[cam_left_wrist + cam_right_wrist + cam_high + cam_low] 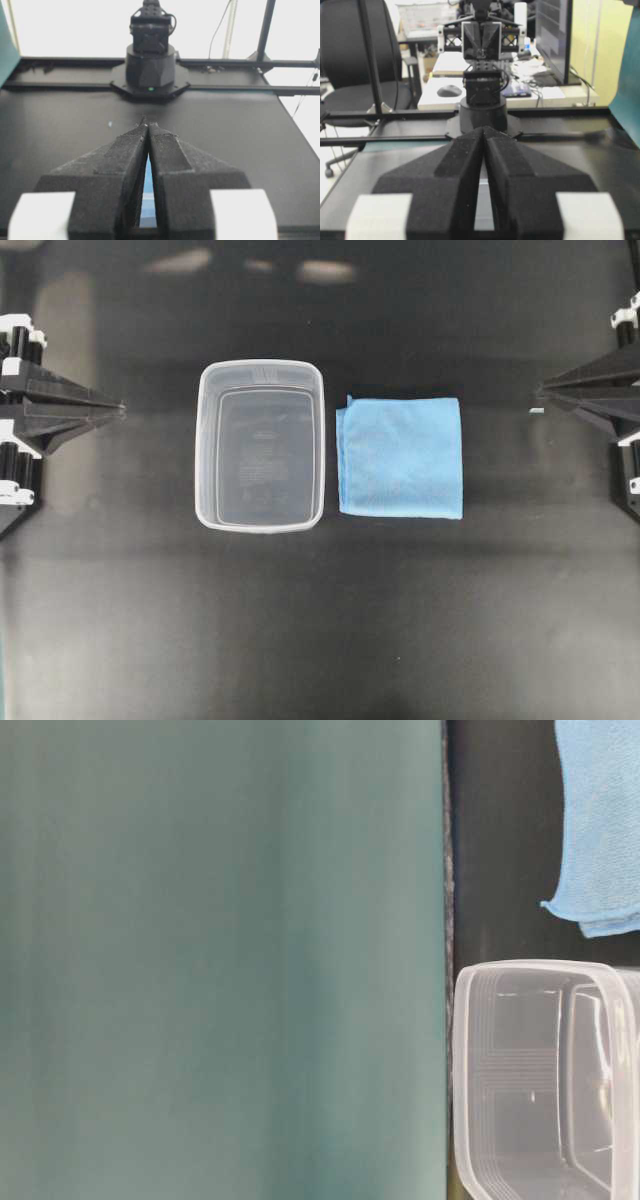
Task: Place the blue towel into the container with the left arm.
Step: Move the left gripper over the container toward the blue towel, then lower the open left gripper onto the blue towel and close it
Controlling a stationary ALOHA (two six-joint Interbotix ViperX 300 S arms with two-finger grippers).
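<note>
Two black arms parked at opposite counter edges, neither near the work. Left end effector [118, 408] clenched, pads pressed tip to tip with only a sliver of gap in the left wrist view, grasping nothing. Right end effector [540, 392] likewise clenched and unloaded. Judged a rest pose: task not yet started.

Light blue, square, folded microfibre towel [401, 457] lying flat on the counter, just beside the clear, translucent plastic rectangular container [261, 444], on the side toward the right arm. Narrow strip of counter visible between them; not touching. Container upright, mouth up, nothing inside. Placement judged deliberate: towel square to the tub, side by side at mid-counter. Left arm must reach past or over the container to get at the towel; risk of clipping the rim.

Counter [320, 640]: matte black, faint reflections of overhead lights. Teal panel [220, 960] filling most of the table-level view. Beyond the counter, in the right wrist view: black office chair [342, 55], cluttered desk [445, 95], dark monitor [552, 37].
</note>
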